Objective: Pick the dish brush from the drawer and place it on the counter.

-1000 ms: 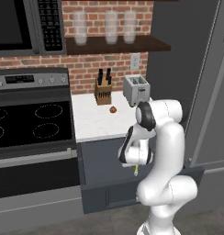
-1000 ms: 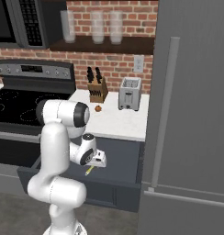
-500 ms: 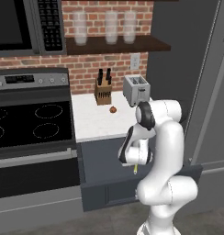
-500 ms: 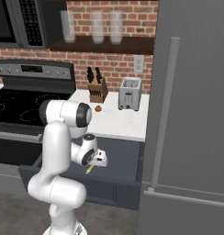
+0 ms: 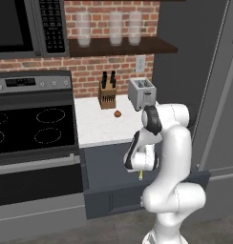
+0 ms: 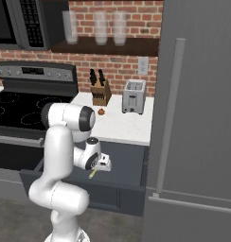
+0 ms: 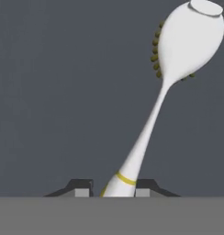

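- Left base view: white arm bends down over the open drawer (image 5: 101, 164), dark grey, pulled out below the counter (image 5: 97, 125). Gripper (image 5: 139, 172) sits low over the drawer, a small yellow bit of the dish brush (image 5: 140, 175) sticking out beneath it. Finger state can't be told from here.
- On the counter: knife block (image 5: 107, 94), toaster (image 5: 142, 93), small brown round item (image 5: 117, 114). Stove (image 5: 33, 131) to the left, fridge (image 5: 204, 90) to the right.
- Right base view: gripper (image 6: 99, 168) hangs inside the open drawer (image 6: 127, 163); dish brush (image 6: 92, 174) shows as a short yellow stick at the fingers, tilted down toward the drawer front. Counter (image 6: 122, 125) behind, with knife block (image 6: 100, 93) and toaster (image 6: 134, 97).
- Hand view: both fingertips (image 7: 83, 189) are closed in on the handle end of the dish brush (image 7: 178, 59), clamped between them. The white handle with a yellow ring runs up and right to the round white head, dark bristle dots along its edge. Dark grey drawer floor (image 7: 63, 92) behind.
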